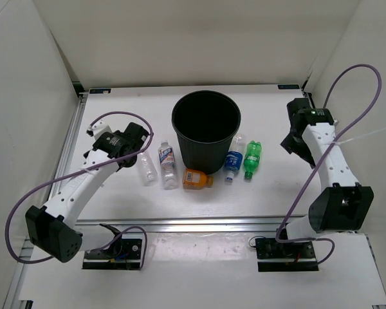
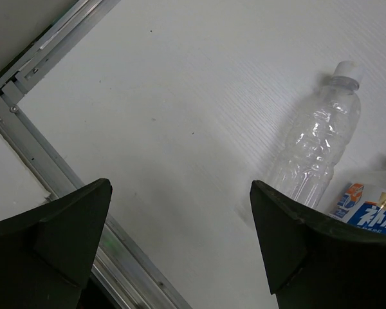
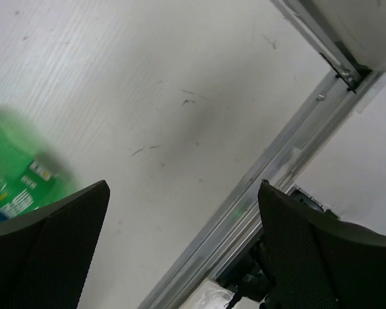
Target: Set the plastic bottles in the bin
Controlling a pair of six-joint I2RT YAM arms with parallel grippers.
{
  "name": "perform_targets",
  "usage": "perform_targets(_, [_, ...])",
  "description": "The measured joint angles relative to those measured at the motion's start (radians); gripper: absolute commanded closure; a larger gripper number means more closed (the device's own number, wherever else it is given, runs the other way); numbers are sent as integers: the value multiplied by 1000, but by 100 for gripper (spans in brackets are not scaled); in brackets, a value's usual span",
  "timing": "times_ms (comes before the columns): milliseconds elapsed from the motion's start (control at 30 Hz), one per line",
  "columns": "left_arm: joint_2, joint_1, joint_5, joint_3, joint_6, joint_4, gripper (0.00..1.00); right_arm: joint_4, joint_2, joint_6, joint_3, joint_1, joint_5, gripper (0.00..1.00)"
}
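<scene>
The black bin (image 1: 206,138) stands upright mid-table. Five bottles lie in a row in front of it: clear unlabelled (image 1: 147,168), clear white-labelled (image 1: 168,165), squat orange (image 1: 197,178), clear blue-labelled (image 1: 233,161) and green (image 1: 252,158). My left gripper (image 1: 134,153) hovers just left of the unlabelled bottle, open and empty. In the left wrist view the gripper (image 2: 180,187) is over bare table, with the unlabelled bottle (image 2: 315,145) and the labelled one (image 2: 367,209) to its right. My right gripper (image 1: 291,143) is open and empty, right of the green bottle (image 3: 13,174).
An aluminium rail (image 1: 77,138) runs along the table's left edge, and it also shows in the left wrist view (image 2: 32,148). Another rail (image 3: 276,167) lies along the table's front edge. White walls enclose the table on three sides. Purple cables loop from both arms.
</scene>
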Motion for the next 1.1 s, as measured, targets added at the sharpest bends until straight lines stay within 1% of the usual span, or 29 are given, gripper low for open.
perform_targets(100, [21, 0, 3, 0, -4, 0, 0, 34, -34, -70, 1, -6, -108, 0])
perform_targets(167, [25, 0, 2, 0, -5, 0, 0, 52, -21, -108, 1, -22, -186, 0])
perform_targets(267, [33, 0, -8, 24, -1, -3, 0, 64, 47, -162, 14, -44, -285, 0])
perform_targets(433, [49, 0, -40, 50, 6, -2, 0, 66, 181, -195, 94, -19, -336, 0])
perform_targets(533, [64, 0, -51, 50, 5, -3, 0, 59, 226, -220, 146, -14, -437, 0])
perform_targets(633, [83, 0, -55, 50, 2, -3, 0, 90, 262, -246, 190, -25, -546, 0])
perform_targets(800, [147, 0, -58, 50, -1, -3, 0, 159, 314, -293, 197, -50, -722, 0])
perform_targets(900, [195, 0, -57, 50, -1, -3, 0, 242, 336, -322, 166, -60, -806, 0])
perform_targets(1000, [238, 0, -53, 50, -1, -3, 0, 291, 341, -346, 121, -64, -854, 0])
perform_targets(1100, [263, 0, -40, 50, -2, -2, 0, 317, 365, -355, 114, -63, -851, 0])
